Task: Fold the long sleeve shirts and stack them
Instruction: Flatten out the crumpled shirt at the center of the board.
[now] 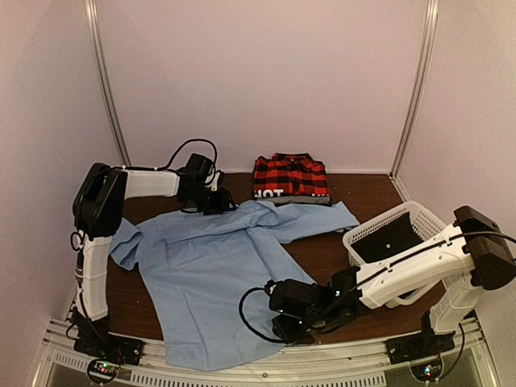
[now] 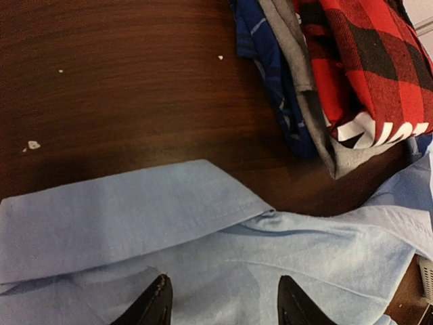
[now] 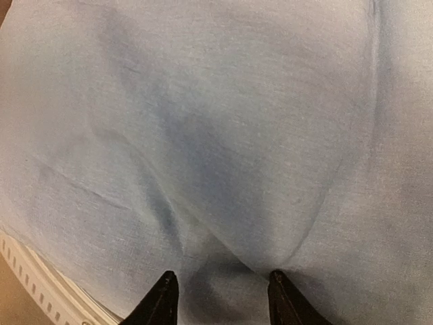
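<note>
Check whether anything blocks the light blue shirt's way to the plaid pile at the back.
Nothing visible does. Only bare table separates the light blue shirt from the plaid pile; the basket sits off to the right.

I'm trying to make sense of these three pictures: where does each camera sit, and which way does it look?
Top external: fixed above and behind the robot, looking down at the table; left arm, right arm, left gripper and right gripper show.
Left wrist: on the left arm, looking down at the collar of the light blue shirt; its own fingertips show.
Right wrist: on the right arm, close above the light blue shirt; its fingertips show.
Shared: top external and left wrist both see the plaid shirt.
</note>
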Robot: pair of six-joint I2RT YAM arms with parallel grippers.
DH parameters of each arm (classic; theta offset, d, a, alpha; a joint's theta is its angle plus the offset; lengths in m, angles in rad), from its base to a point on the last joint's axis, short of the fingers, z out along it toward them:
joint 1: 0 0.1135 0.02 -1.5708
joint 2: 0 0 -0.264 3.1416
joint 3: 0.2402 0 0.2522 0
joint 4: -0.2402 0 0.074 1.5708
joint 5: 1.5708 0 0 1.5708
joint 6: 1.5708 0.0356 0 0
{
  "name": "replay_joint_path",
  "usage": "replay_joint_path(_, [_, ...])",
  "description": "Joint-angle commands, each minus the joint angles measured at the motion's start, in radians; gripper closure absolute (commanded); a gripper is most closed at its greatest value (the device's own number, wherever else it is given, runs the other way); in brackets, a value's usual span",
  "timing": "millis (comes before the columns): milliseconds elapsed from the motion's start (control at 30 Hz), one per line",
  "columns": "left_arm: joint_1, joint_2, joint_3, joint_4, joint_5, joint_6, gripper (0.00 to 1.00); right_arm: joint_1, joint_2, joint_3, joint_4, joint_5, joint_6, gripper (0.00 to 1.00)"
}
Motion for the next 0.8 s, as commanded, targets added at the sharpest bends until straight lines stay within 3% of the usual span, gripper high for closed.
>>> replay_joint_path(0, [0.033, 0.078, 0.042, 0.095, 0.099, -0.033, 0.46, 0.005, -0.001, 0.04, -0.009, 0.023, 0.013, 0.54])
replay_joint_path(367, [0.143, 0.162, 0.036, 0.165, 0.084, -0.137, 0.46, -0.048, -0.029, 0.076, 0.004, 0.061, 0.014, 0.53])
replay_joint_path(767, [0.245, 0.198, 0.148, 0.165, 0.036, -0.177, 0.45, -0.116, 0.077, -0.003, 0.186, -0.071, 0.036, 0.52])
